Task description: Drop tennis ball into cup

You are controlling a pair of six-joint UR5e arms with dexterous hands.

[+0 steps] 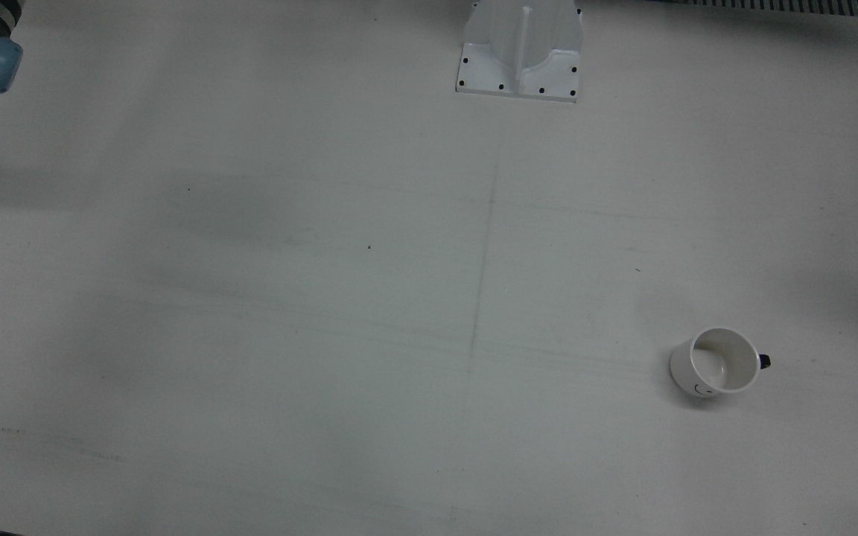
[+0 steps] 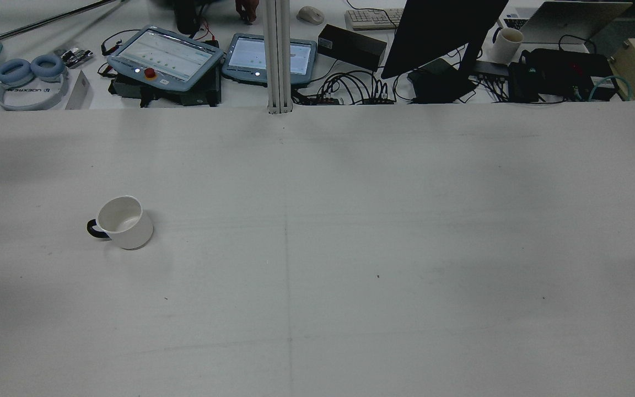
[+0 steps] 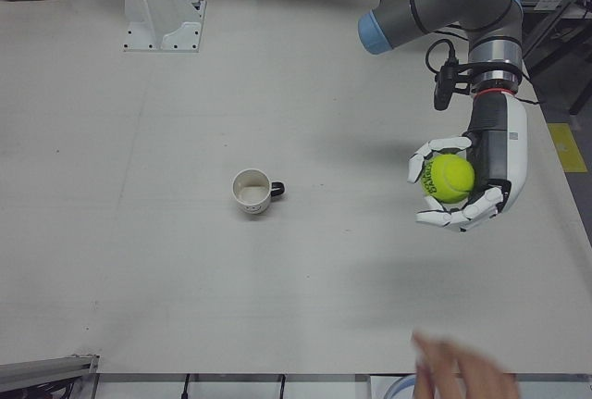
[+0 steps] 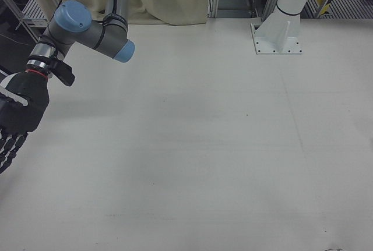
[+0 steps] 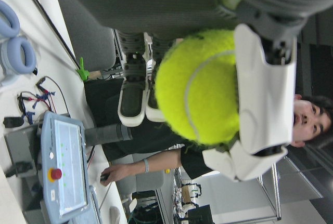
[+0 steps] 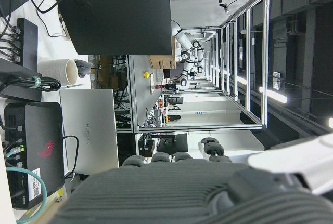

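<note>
Still-fuzzy yellow-green tennis ball (image 3: 449,178) with white seam, clasped in left hand (image 3: 474,180); right hand (image 4: 14,122) fingers slack, empty.

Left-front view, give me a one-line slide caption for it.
Left robot hand holds the tennis ball above the table, off to the side of the empty upright cup.

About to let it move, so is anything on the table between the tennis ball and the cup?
Nothing visible. The left hand holds the tennis ball off to one side, and the table between it and the upright, empty cup is bare.
</note>
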